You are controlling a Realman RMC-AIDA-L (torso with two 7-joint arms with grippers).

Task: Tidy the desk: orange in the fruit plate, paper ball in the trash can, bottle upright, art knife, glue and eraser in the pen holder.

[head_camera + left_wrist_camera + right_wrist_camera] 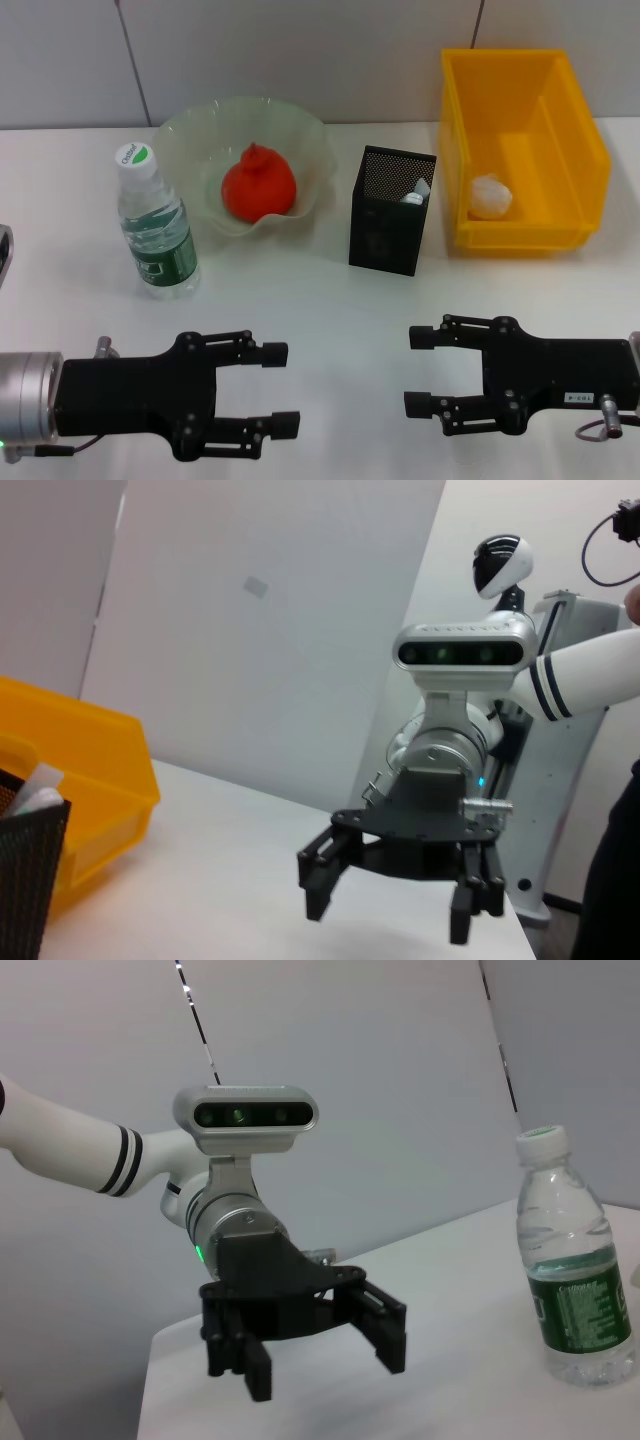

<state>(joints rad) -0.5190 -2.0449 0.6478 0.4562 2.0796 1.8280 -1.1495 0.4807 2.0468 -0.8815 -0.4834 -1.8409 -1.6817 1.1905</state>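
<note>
On the white tabletop [330,330] the tidying looks finished, judging by where things lie. The orange [258,184], bright and round with a small nub on top, sits in the pale, wavy-rimmed fruit plate [180,135], just left of the black mesh pen holder [385,235]. White ends of small items poke above the pen holder's rim; which item each is cannot be told. The crumpled white paper ball [491,197] lies in the yellow bin [575,150] serving as trash can, right of the pen holder. The clear bottle [155,226], green-labelled and white-capped, stands upright left of the plate. The left claw [281,389] and right claw [420,371] hover in front of the pen holder, both released and holding nothing, probably because nothing is left to grasp.
</note>
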